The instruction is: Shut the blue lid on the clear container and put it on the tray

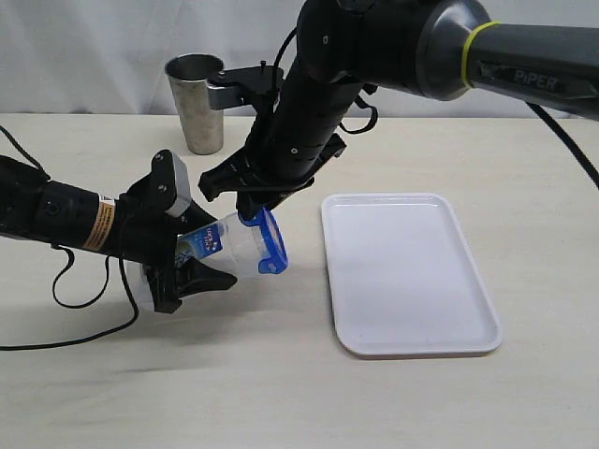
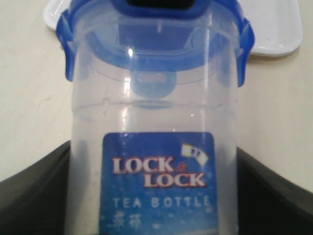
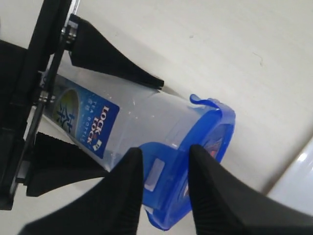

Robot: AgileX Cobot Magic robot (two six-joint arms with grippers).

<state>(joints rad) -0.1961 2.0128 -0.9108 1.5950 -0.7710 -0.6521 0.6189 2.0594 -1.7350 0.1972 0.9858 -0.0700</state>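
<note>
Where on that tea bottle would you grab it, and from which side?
Probably the tea bottle by its straight clear wall around the label, coming from the base end as the left gripper does. It lies tilted, and the blue lid end has protruding flaps.

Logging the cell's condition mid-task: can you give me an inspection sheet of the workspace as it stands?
Surface: pale table, no spills seen.
Job's things: clear container tilted, blue lid on its mouth; tray empty.
Clutter: steel tumbler at the back.
Grippers: left gripper shut on the container; right gripper straddles the lid's edge, grip unclear.
Cables: black cable loops on the table at left; second cable hangs at right.
Surroundings: white backdrop.
</note>
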